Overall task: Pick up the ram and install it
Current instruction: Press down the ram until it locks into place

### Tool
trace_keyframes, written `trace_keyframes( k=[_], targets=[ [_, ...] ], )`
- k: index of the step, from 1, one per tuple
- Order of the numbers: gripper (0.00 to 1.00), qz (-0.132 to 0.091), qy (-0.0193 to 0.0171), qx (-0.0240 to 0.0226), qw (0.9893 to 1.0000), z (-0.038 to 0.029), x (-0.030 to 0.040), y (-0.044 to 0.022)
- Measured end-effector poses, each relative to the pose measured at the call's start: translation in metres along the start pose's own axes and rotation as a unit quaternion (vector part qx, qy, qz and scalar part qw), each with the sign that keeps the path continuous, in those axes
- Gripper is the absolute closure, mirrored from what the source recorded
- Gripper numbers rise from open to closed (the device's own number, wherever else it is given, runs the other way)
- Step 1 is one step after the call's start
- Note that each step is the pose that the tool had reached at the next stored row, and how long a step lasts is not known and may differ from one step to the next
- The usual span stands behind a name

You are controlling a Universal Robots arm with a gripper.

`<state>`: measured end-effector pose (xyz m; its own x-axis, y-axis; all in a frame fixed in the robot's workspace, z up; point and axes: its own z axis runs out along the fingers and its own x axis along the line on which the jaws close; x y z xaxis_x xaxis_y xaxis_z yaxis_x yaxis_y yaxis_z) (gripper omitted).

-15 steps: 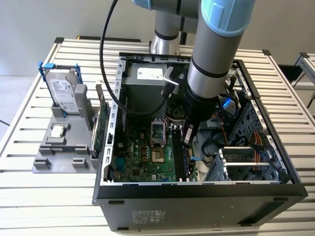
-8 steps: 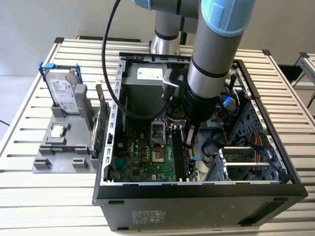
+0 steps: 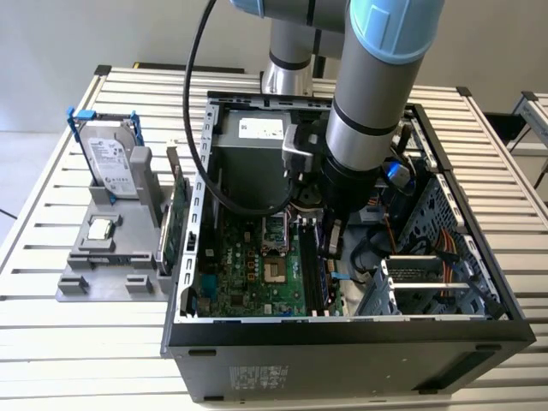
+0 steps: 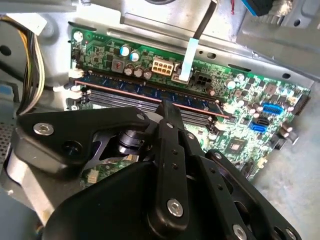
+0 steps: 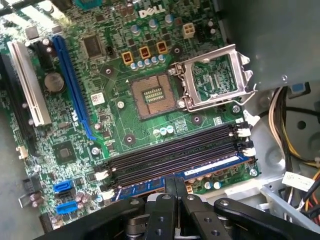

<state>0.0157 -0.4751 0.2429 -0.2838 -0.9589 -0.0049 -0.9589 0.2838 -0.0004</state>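
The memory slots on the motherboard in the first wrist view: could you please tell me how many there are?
4, side by side beside the open CPU socket: three empty black slots, and the outermost one holding the ram, right by the gripper.

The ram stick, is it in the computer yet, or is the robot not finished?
Nearly. The ram is off the grey holder and already stands in the outermost black slot on the motherboard. The end effector is right on top of it, fingers together. Whether it has clicked fully in cannot be told; the other slots are empty.

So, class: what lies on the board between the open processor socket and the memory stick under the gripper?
In the first wrist view, empty black memory slots lie between the processor socket and the ram.
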Motion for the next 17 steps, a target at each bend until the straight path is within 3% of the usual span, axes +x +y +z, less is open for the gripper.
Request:
trace_keyframes(
  k=[4,9,13,17],
  targets=[
    [1.0,-0.024,0.0,-0.0001,0.9997,0.0,-0.0002,0.0001],
    [1.0,-0.054,0.0,-0.0003,0.9985,0.0,-0.0004,0.0002],
    [1.0,-0.079,0.0,-0.0004,0.9969,0.0,-0.0006,0.0002],
    [1.0,-0.105,0.0,-0.0005,0.9945,0.0,-0.0006,0.0002]
  ],
)
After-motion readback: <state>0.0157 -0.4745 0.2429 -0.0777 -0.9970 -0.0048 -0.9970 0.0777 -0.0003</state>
